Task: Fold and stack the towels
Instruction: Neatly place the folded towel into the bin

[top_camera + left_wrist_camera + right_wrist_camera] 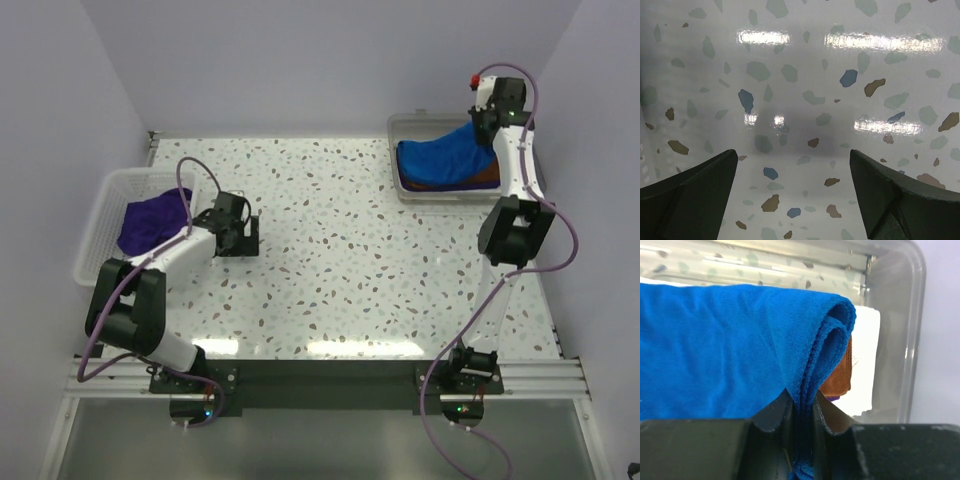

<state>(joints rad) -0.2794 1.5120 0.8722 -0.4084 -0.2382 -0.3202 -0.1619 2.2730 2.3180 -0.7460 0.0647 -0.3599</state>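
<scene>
My right gripper [486, 128] is shut on the folded edge of a blue towel [446, 153], holding it over the clear bin [415, 127] at the back right. In the right wrist view the blue towel [740, 350] is pinched between my fingers [771, 412], above a brown towel [841, 375] and a purple one lying in the bin [900, 340]. My left gripper [252, 236] is open and empty, low over the bare table, right of the white basket [100, 215] that holds a purple towel [150, 220]. The left wrist view shows mostly speckled tabletop [800, 90].
The white basket stands at the table's left edge, the clear bin at the back right corner. Walls close in on the left, back and right sides. The speckled tabletop [340, 250] lies between the two containers.
</scene>
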